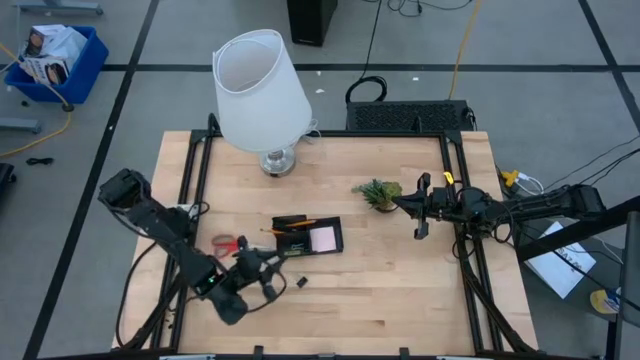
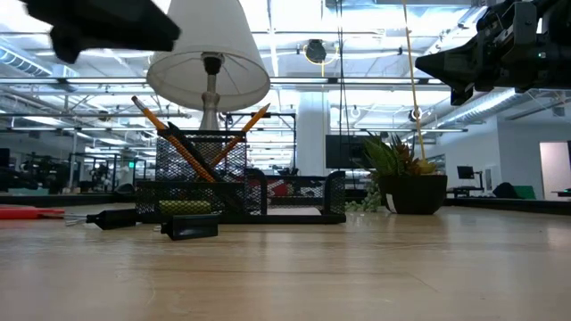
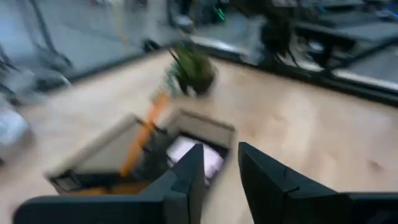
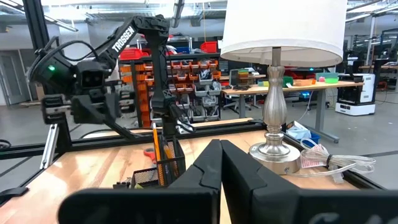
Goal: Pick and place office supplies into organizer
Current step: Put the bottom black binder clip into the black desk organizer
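**Ana:** So where is everything now?

**Ben:** The organizer (image 1: 307, 235) sits near the middle of the desk, a little toward the front edge, with the pink sticky-note pad (image 1: 322, 238) in one compartment and orange pencils (image 2: 185, 149) leaning in the mesh cup. The red-handled scissors (image 1: 227, 243) lie flat between the organizer and the left edge, outside the tray. A small black bit (image 1: 300, 282) lies loose just in front of the organizer.

**Ana:** And the arms?

**Ben:** The left gripper (image 1: 268, 273) hangs above the desk near the front edge, beside that loose bit; its wrist view shows the fingers (image 3: 186, 180) a narrow gap apart with nothing between them. The right gripper (image 1: 421, 206) waits near the right edge, next to the plant (image 1: 379, 192), fingers pressed together and empty.

**Ana:** How would those loose items handle?

**Ben:** I'd judge the black bit light and rigid, but low to the wood, so the fingers must come down nearly touching the surface and pinch across its short side. The scissors look stiff and heavier at the handles; gripping across the closed blades close to the pivot should keep them from swinging. Smooth metal may slip, so a firm squeeze seems wise.
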You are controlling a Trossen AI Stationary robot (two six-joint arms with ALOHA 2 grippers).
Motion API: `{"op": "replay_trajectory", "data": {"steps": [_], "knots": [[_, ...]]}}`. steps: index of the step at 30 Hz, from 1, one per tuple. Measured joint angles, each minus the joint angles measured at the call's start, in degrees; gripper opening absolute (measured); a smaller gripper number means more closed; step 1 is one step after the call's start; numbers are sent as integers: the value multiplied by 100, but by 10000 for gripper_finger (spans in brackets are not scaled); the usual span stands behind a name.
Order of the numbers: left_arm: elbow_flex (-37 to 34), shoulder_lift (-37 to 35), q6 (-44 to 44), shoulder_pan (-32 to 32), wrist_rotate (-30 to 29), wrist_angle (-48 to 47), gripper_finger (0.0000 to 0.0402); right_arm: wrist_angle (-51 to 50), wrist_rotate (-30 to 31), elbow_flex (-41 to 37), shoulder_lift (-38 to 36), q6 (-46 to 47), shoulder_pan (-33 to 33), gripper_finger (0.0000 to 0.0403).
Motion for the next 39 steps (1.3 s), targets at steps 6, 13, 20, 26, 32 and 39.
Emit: {"op": "replay_trajectory", "data": {"steps": [6, 13, 20, 26, 32, 39], "knots": [[0, -2, 25, 401, 2122, -141, 182, 0, 0, 2, 2, 0, -2, 0], [-2, -50, 1759, 732, 3493, 268, 254, 0, 0, 2, 2, 0, -2, 0], [341, -92, 3919, 1136, 4423, 4, 250, 0, 0, 1, 3, 2, -2, 0], [365, -79, 5387, 1814, 5570, -290, 253, -12, 0, 1, 0, 0, -1, 0], [367, 35, 5915, 2335, 6397, -274, 291, -26, 0, 2, 2, 1, -2, 0], [387, 504, 6182, 2379, 6825, -28, 333, -28, 0, 2, 2, 1, -1, 0]]}}
